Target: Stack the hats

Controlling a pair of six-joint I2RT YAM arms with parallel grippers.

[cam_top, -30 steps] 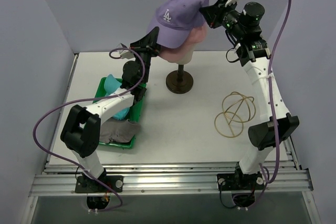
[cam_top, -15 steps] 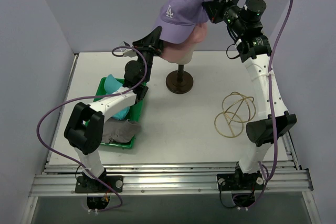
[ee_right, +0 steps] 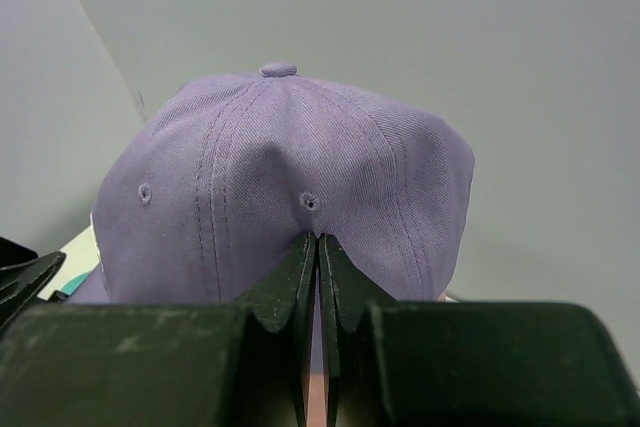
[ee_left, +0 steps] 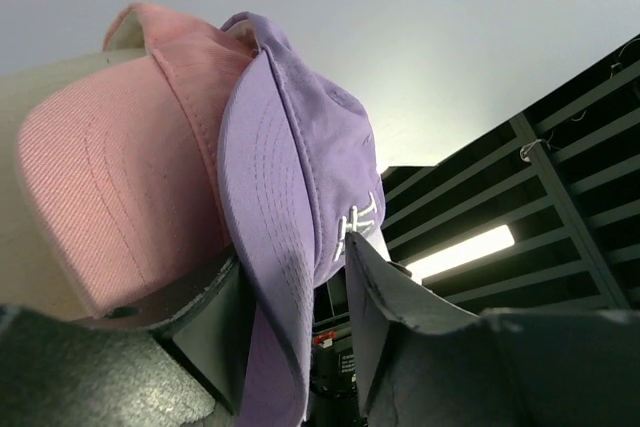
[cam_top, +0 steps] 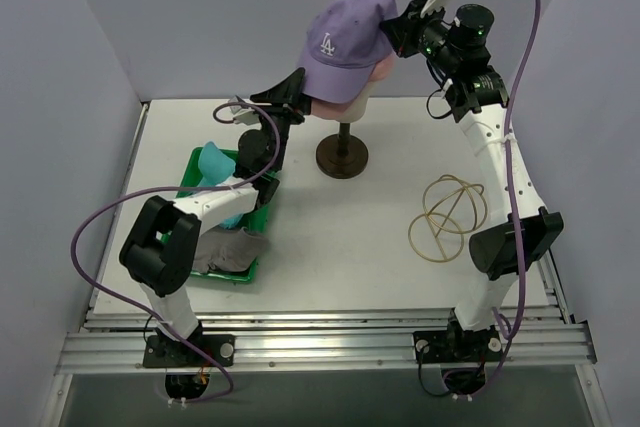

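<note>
A lavender cap (cam_top: 345,42) with a white logo sits over a pink cap (cam_top: 374,69) on the cream mannequin head (cam_top: 346,105). My right gripper (cam_top: 392,25) is shut on the back edge of the lavender cap (ee_right: 280,177), fingertips pinched together at the right gripper (ee_right: 318,239). My left gripper (cam_top: 297,92) is at the brim, open. In the left wrist view the lavender brim (ee_left: 285,247) hangs between the jaws of the left gripper (ee_left: 292,252), lying against one finger with a gap to the other, beside the pink cap (ee_left: 120,177). A teal hat (cam_top: 215,162) and a grey hat (cam_top: 225,252) lie in the tray.
The green tray (cam_top: 264,209) sits at the left under my left arm. The head stands on a dark round stand (cam_top: 342,155) at the table's back middle. A gold wire frame (cam_top: 448,217) lies at the right. Walls close in left, back and right.
My left gripper's jaws have spread apart off the lavender brim. My right gripper has carried the cap's back slightly down, and the cap sits further over the pink one.
</note>
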